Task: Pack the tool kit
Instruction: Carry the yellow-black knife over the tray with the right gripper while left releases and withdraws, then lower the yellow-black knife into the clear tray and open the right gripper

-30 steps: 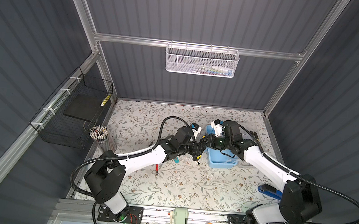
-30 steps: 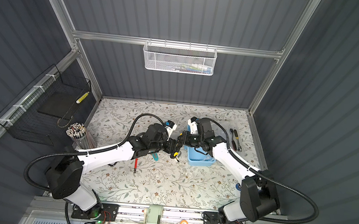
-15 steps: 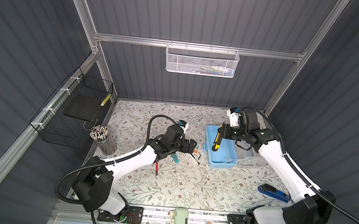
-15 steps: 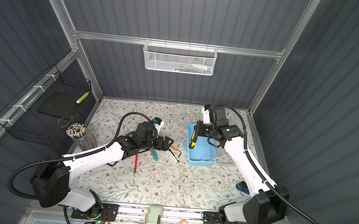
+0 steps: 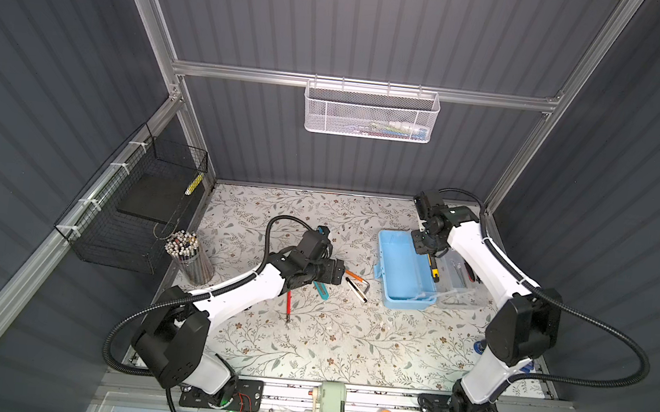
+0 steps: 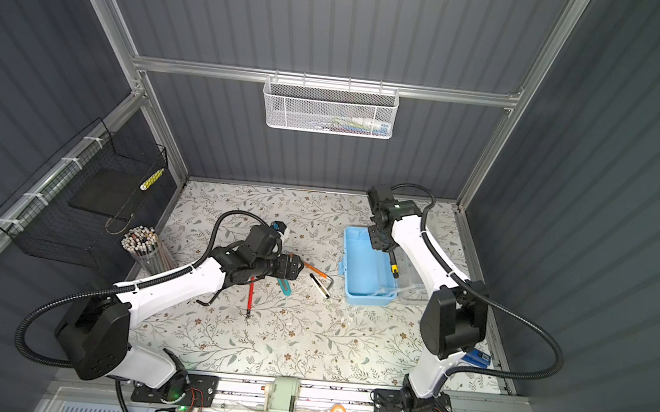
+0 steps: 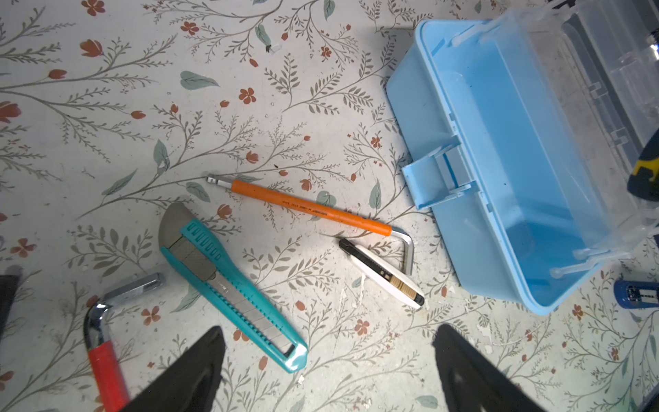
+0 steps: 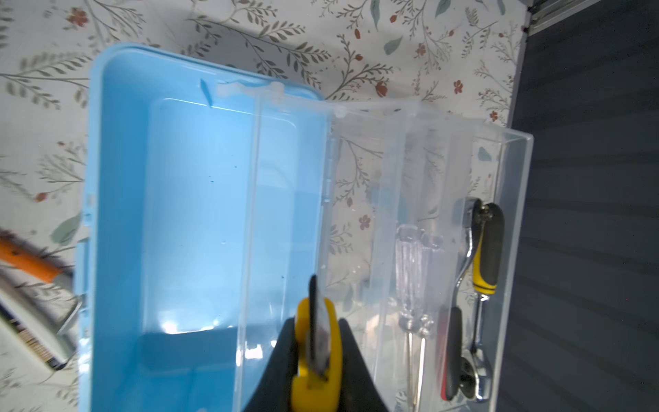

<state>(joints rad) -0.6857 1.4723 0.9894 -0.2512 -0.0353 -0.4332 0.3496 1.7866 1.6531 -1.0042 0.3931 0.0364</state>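
The floral-covered table (image 5: 347, 342) is seen in both top views. A black wire basket (image 5: 131, 211) is hung on the left wall and a white mesh basket (image 5: 369, 113) on the back rail. A cup of pencils (image 5: 189, 255) is set just beside the wire basket.

The light-blue box (image 5: 401, 269) is placed on the right half of the table. Its clear lid (image 5: 461, 287) is folded open and laid flat on the side nearest the right arm.

The left gripper (image 7: 328, 333) is held over the table left of the box, its jaws spread wide with nothing between them. The right gripper (image 8: 315, 335) is clamped on a yellow-black knife (image 8: 313, 392), which is held over the hinge edge where box and lid meet. Whether the knife touches the plastic cannot be told.

Left of the box, four loose tools are laid on the table:
- a teal utility knife (image 7: 231, 285);
- an orange-sleeved hex key (image 7: 306, 208);
- a white knife (image 7: 381, 273), tucked inside the bend of that key;
- a red-sleeved hex key (image 7: 103, 356), set apart on the far side of the teal knife.

A ratchet (image 8: 486, 249) with a yellow-black grip and two clear-handled screwdrivers (image 8: 413, 278) are seen lying side by side in the lid.
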